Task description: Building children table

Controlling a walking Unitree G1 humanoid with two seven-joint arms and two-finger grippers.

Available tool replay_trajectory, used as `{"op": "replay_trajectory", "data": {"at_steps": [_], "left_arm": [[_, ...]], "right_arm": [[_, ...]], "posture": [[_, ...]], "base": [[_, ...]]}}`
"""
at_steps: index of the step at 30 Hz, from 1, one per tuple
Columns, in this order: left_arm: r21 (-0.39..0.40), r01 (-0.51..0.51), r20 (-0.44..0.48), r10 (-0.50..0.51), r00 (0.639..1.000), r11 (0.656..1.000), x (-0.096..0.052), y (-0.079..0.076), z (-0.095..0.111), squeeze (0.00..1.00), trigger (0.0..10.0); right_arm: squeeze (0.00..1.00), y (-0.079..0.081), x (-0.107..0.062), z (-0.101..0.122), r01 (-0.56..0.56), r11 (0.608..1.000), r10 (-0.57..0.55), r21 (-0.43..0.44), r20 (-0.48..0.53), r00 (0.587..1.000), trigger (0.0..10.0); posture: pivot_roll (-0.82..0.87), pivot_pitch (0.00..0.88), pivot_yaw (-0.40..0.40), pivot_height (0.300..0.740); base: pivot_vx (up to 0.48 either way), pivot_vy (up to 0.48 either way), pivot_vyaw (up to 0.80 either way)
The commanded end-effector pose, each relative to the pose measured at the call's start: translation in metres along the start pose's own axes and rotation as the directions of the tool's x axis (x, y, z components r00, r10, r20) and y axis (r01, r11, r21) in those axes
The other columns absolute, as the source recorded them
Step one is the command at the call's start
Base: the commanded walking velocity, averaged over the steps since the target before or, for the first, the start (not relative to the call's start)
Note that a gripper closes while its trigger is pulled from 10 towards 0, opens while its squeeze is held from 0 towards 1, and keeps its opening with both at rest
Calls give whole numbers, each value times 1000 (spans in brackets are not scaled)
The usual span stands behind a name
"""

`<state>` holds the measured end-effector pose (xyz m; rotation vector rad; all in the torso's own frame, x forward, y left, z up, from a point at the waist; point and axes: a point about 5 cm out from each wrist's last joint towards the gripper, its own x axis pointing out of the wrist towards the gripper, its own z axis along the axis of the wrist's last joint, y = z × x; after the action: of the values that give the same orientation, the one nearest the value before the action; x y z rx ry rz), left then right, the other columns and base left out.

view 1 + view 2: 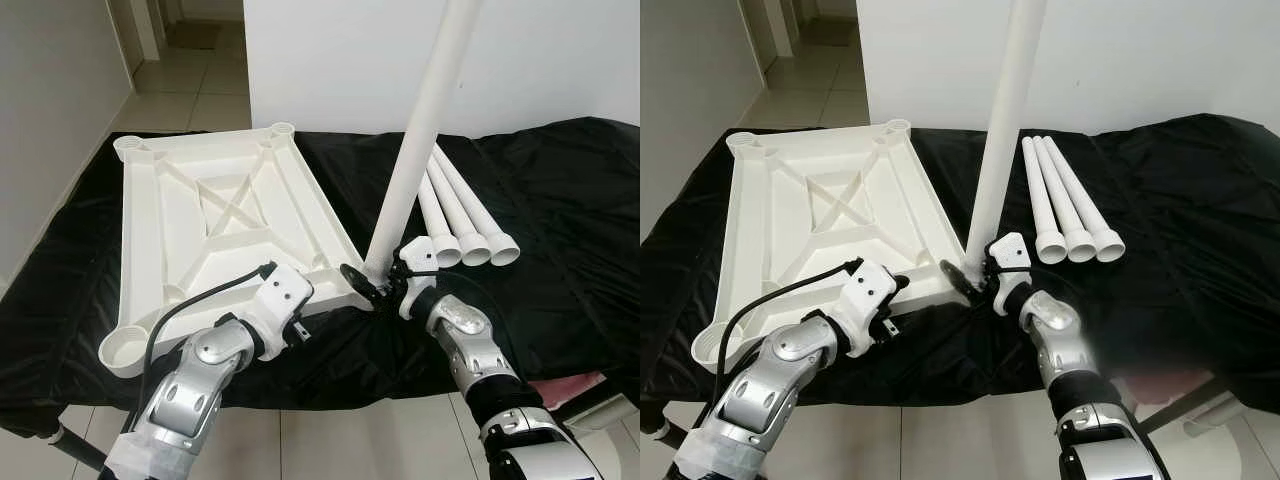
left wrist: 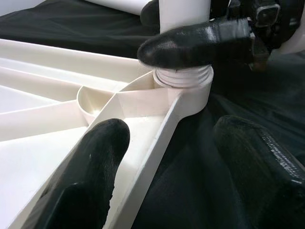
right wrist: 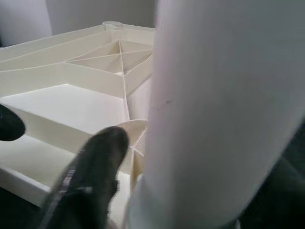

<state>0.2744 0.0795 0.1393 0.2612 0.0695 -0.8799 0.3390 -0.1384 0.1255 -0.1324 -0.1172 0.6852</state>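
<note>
A white plastic table top (image 1: 190, 215) lies upside down on the black-covered table, ribs facing up. One white leg (image 1: 420, 130) stands upright in the near right corner socket (image 2: 183, 93), its threaded end (image 2: 183, 76) partly showing above the socket. My right gripper (image 1: 378, 280) is shut on the base of this leg, one finger (image 2: 190, 43) lying across it. My left gripper (image 2: 171, 128) is open and straddles the near rim of the table top, just left of that socket. Three more white legs (image 1: 465, 215) lie side by side to the right.
A black cloth (image 1: 560, 200) covers the work table, its front edge close to me. A white wall (image 1: 340, 60) stands behind it and a tiled corridor (image 1: 190, 90) runs off at the far left. The other three corner sockets (image 1: 125, 350) hold nothing. Something pink (image 1: 565, 385) sits low at the right.
</note>
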Motion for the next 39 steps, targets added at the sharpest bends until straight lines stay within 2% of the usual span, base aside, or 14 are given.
{"op": "replay_trajectory", "data": {"at_steps": [1, 8, 9, 16, 20, 26, 27, 28, 30, 31, 32, 35, 36, 39], "left_arm": [[-1, 40, -8, -40, 999, 999, 0, -3, 0, 0, 10000], [-6, 35, -15, -35, 999, 999, -1, -2, -1, 0, 10000], [-5, 36, -15, -36, 999, 999, -1, -2, -1, 0, 10000], [1, 35, -16, -35, 999, 999, 0, -2, -1, 0, 10000], [3, 37, -18, -37, 999, 999, 0, -2, -2, 0, 10000], [5, 39, -19, -39, 999, 999, 0, -3, -2, 0, 10000], [5, 39, -19, -39, 999, 999, 0, -3, -2, 0, 10000], [5, 39, -19, -39, 999, 999, 0, -3, -2, 0, 10000], [4, 38, -20, -38, 999, 999, 1, -3, -3, 0, 10000], [4, 38, -20, -38, 999, 999, 1, -3, -3, 0, 10000], [4, 38, -20, -38, 999, 999, 1, -4, -3, 0, 10000], [4, 38, -20, -37, 999, 999, 1, -4, -3, 0, 10000], [3, 35, -19, -35, 999, 999, 1, -5, -2, 0, 10000], [3, 34, -18, -34, 999, 999, 1, -5, -2, 0, 10000]], "right_arm": [[0, -1, 0, 0, -15, 1000, 15, -11, -6, 1000, 0], [0, -5, -3, -5, 8, 1000, -8, -10, -22, 1000, 0], [0, -5, -3, -6, 25, 1000, -25, -1, -22, 999, 10000], [0, 2, -5, -10, 129, 990, -129, 62, -3, 992, 10000], [0, 5, -4, -12, 181, 981, -181, 62, -14, 983, 10000], [0, 13, -1, -12, 298, 951, -297, 81, -27, 955, 10000], [0, 16, 0, -13, 354, 931, -352, 84, -40, 935, 10000], [0, 16, 0, -13, 354, 931, -352, 84, -40, 935, 10000], [0, 25, 1, -15, 472, 875, -467, 109, -62, 882, 10000], [0, 25, 1, -15, 472, 875, -467, 109, -62, 882, 10000], [0, 29, 0, -15, 511, 852, -506, 113, -73, 859, 10000], [0, 34, 1, -16, 540, 833, -533, 123, -88, 842, 10000], [0, 47, 3, -18, 564, 812, -553, 154, -108, 826, 10000], [0, 51, 4, -18, 569, 806, -558, 161, -114, 822, 10000]], "posture": [[25, 0, -6, 740], [21, 0, -8, 740], [21, 0, -10, 740], [23, 0, -9, 740], [22, 0, -9, 740], [20, 0, -11, 740], [20, 0, -13, 740], [20, 0, -13, 740], [20, 0, -18, 740], [20, 0, -18, 740], [20, 0, -18, 740], [22, 0, -23, 740], [25, 0, -24, 740], [25, 0, -24, 740]], "base": [[0, 0, 0], [0, 0, 0], [0, 0, 0], [0, 0, 0], [0, 0, 0], [0, 0, 0], [0, 0, 0], [0, 0, 0], [0, 0, 0], [0, 0, 0], [0, 0, 0], [0, 0, 0], [0, 0, 0], [0, 0, 0]]}}
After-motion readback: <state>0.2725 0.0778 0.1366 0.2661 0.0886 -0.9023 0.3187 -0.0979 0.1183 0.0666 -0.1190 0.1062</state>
